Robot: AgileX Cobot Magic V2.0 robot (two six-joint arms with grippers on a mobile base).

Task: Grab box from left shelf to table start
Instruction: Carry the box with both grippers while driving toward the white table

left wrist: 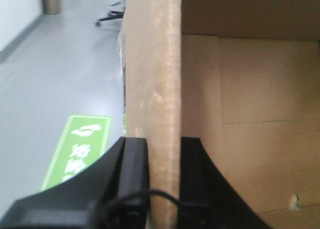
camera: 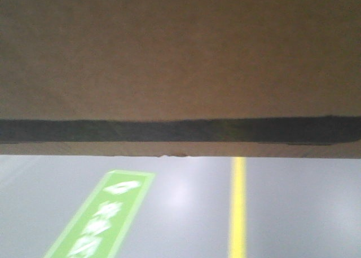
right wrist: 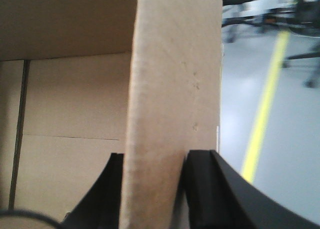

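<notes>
Two grippers are in view, one per wrist camera, each closed onto a wall of the box point(left wrist: 155, 64).

Left gripper point(left wrist: 162, 181): its black, smooth, wedge-shaped fingers point(left wrist: 134, 174) sit one on each face of an upright cardboard wall and press against it, so the jaws are parted only by the wall's thickness. One thin black cable point(left wrist: 145, 193) loops across the base of the fingers.

Right gripper point(right wrist: 152, 189): same grip, with one matte black finger on the inner face and one on the outer face of the opposite wall, touching the board on both sides.

Both arms point along the wall edges, with the box's open interior on the inward side of each.

One box counted. Material is brown corrugated cardboard with a fibrous matte surface; flat inner panels show straight fold seams and one small tear point(left wrist: 295, 201) low on the left view. In the front view its face fills the upper frame, crossed by one dark horizontal band point(camera: 180, 130) near the lower edge.

Beyond lies a glossy grey floor point(camera: 304, 213) with one green marking point(camera: 101, 213) and one yellow line point(camera: 238, 207). Blurred chair bases point(left wrist: 112, 11) stand further off.
</notes>
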